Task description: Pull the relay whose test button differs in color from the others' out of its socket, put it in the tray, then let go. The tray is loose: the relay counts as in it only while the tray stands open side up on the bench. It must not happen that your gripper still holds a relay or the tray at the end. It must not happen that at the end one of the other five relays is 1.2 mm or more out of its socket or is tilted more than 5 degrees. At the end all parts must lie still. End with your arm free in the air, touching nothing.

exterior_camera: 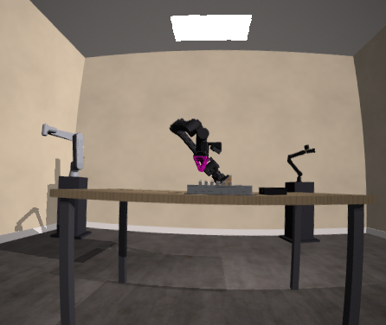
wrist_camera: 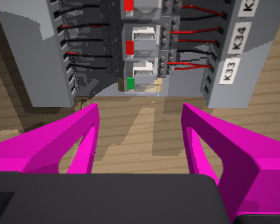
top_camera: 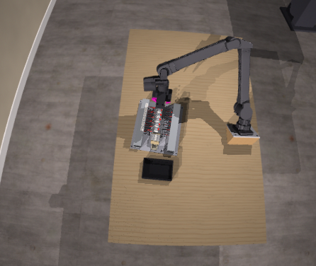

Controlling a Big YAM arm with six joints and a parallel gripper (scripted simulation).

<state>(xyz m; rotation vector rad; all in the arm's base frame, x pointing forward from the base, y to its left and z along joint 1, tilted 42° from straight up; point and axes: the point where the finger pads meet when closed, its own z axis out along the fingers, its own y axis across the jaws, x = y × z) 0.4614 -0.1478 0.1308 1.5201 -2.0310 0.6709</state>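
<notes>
A grey relay panel (top_camera: pixel 156 127) lies on the wooden bench, with a row of relays down its middle. In the wrist view the nearest relay (wrist_camera: pixel 143 75) has a green test button (wrist_camera: pixel 130 83); the relays behind it (wrist_camera: pixel 139 42) have red buttons. My gripper (wrist_camera: pixel 140 111) is open and empty, its magenta fingers over bare bench wood just short of the panel's near edge. From above, the gripper (top_camera: pixel 160 101) sits at the panel's far end from the black tray (top_camera: pixel 157 169). The tray stands open side up on the bench.
Label strips marked K33 (wrist_camera: pixel 230 70) and K34 run along the panel's left side as seen from above, and wired terminal rows flank the relays. The arm's base (top_camera: pixel 243 134) stands on a block to the right of the panel. The side view shows the panel (exterior_camera: pixel 220 189) and the tray (exterior_camera: pixel 272 190) low on the bench.
</notes>
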